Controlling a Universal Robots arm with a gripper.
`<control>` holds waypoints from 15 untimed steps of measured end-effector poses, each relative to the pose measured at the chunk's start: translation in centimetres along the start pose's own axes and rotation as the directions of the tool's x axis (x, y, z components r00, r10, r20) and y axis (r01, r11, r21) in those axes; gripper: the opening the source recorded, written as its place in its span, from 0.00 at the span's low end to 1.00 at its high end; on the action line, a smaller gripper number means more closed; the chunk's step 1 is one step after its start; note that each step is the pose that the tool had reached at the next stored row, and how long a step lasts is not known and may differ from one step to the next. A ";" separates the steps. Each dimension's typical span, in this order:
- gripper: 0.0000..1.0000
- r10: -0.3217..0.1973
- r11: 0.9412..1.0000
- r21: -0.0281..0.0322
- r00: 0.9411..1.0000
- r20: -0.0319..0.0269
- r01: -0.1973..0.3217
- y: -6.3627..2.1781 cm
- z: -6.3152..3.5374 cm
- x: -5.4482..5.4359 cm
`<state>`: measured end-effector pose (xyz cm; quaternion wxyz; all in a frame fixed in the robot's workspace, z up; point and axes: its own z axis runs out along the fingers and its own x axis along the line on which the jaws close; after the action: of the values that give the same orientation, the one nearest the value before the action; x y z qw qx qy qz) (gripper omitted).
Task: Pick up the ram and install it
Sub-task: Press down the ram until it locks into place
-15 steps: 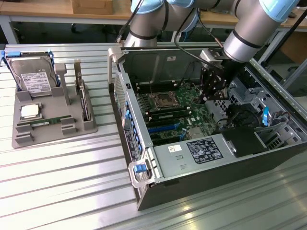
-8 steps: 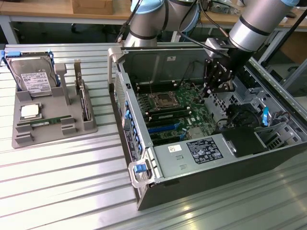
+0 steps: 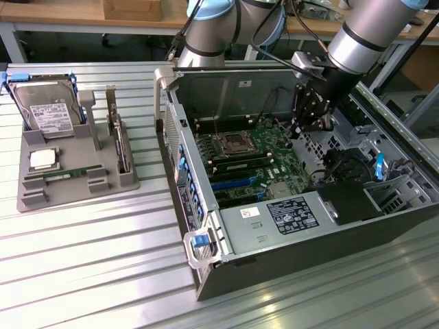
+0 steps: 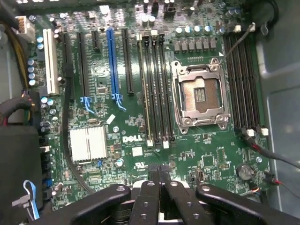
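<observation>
- The gripper [image 4: 161, 174] is hovering over the motherboard [image 4: 140, 84], fingers pressed together and holding nothing.
- The ram [image 3: 66, 175] is lying in the grey tray [image 3: 27, 195], well apart from the open case [image 3: 274, 233].
- Judgement: a good pick is requiring parted fingers squarely straddling the stick's thin long edges.

1. An open black computer case [image 3: 288, 267] lies on the ribbed metal table [image 3: 82, 274], green motherboard [image 3: 250, 161] exposed.
2. The black gripper [image 3: 309, 116], fingers together, hangs over the motherboard's right edge.
3. Far to the left, a grey moulded tray [image 3: 72, 185] holds the thin green ram stick [image 3: 68, 175], a square silver processor chip [image 3: 43, 160] and a grey hard drive [image 3: 48, 110].
</observation>
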<state>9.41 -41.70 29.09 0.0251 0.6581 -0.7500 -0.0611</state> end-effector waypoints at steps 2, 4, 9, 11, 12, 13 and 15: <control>0.11 0.022 1.000 0.001 1.000 0.000 -0.022 0.00 0.00 0.0; 0.11 0.047 0.999 0.003 0.999 0.002 -0.047 0.00 0.02 0.0; 0.11 0.174 0.985 0.009 0.985 0.008 -0.174 0.00 0.04 0.0; 0.11 0.219 0.976 0.010 0.976 0.013 -0.220 0.00 0.04 0.0; 0.11 0.243 0.970 0.010 0.970 0.016 -0.243 0.00 0.04 0.0; 0.11 0.284 0.959 0.011 0.959 0.021 -0.284 -0.01 0.05 0.0; 0.11 0.377 0.926 0.011 0.925 0.033 -0.378 -0.01 0.05 0.0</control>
<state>9.41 -41.70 29.04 0.0194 0.5006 -0.8635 -0.0585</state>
